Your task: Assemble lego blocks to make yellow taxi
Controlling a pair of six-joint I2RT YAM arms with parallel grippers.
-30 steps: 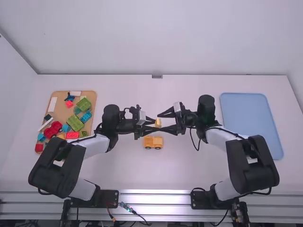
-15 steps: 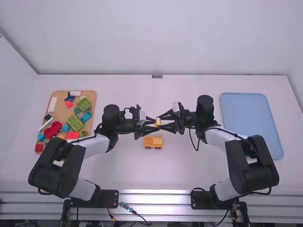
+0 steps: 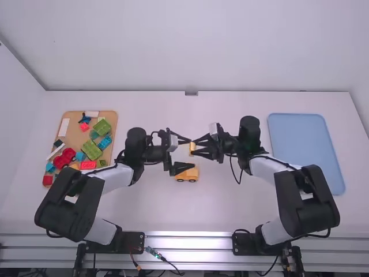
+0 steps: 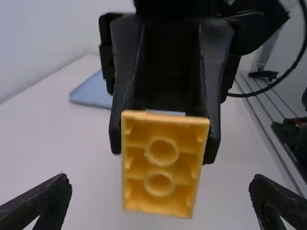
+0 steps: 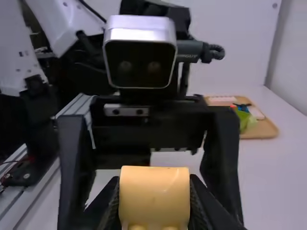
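Between the two arms, a small yellow block (image 3: 192, 149) is held by my right gripper (image 3: 196, 148). My left gripper (image 3: 187, 153) stands wide open around the block's other end. The left wrist view has the block's hollow underside (image 4: 161, 163) with two round tubes, between my left gripper's (image 4: 160, 191) spread, untouching fingers. In the right wrist view, my right gripper (image 5: 154, 196) pinches the block (image 5: 154, 191) from both sides. A yellow car base (image 3: 188, 174) with dark wheels rests on the table nearer the arm bases, partly under a left finger.
At the left, a tan board (image 3: 72, 136) carries several loose red, green, blue and white blocks. A blue tray (image 3: 305, 150) lies at the right. The right arm's cable (image 3: 237, 173) loops over the table.
My left gripper has opened and let go of the block, its fingers spreading apart. My right gripper has closed on the block, which is now slightly farther from the arm bases.
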